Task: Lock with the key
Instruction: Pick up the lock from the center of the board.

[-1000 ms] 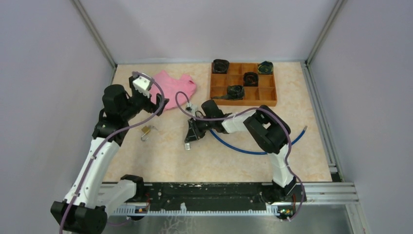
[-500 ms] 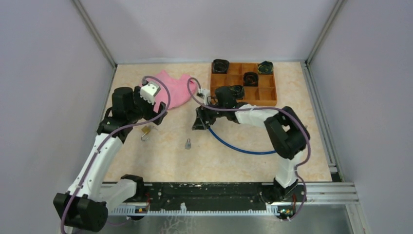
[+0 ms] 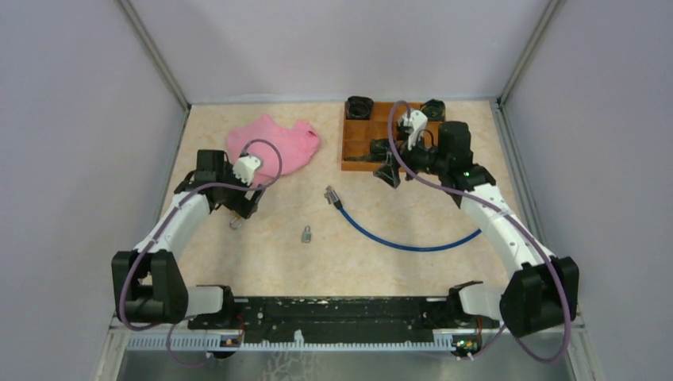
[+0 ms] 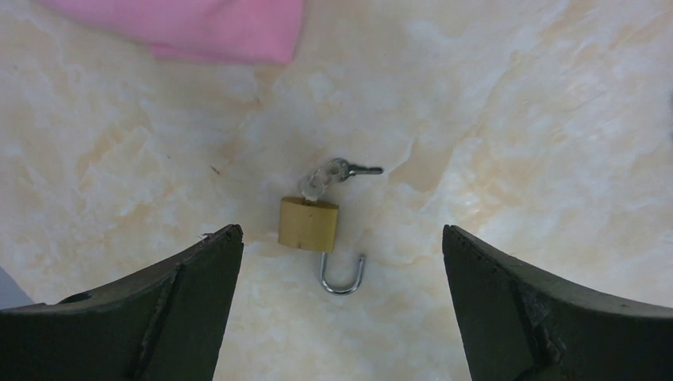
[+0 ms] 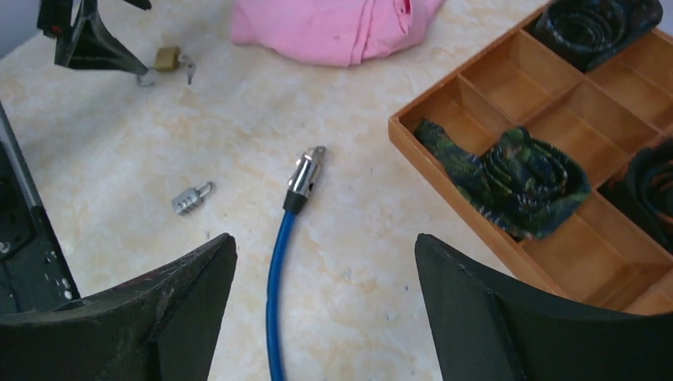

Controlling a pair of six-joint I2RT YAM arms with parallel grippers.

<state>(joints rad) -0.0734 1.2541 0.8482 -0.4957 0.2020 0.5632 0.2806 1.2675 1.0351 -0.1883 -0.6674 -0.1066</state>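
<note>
While the left gripper (image 4: 341, 234) hangs over the brass padlock (image 4: 308, 225) with its jaws spread wide and nothing between them, the task appears to be at its first step: securing the lock body before anything can be closed or turned. The padlock lies flat on the table (image 4: 516, 119) directly below the gap, slightly nearer the left finger. Its shackle (image 4: 343, 278) points back toward the wrist and looks swung open, one leg clear of the body. The key (image 4: 359, 169) sits at the far end of the body, beyond the fingertips, seemingly in the keyhole.

The right gripper (image 5: 324, 238) is also wide and empty, well apart from the padlock; ahead of it lie a blue cable (image 5: 278, 270) and a small silver lock (image 5: 190, 198), with a wooden tray (image 5: 468, 214) off to its right.

Next, the left gripper would probably need to descend straight down and pinch the body across its sides, leaving key and shackle free for the right gripper.
</note>
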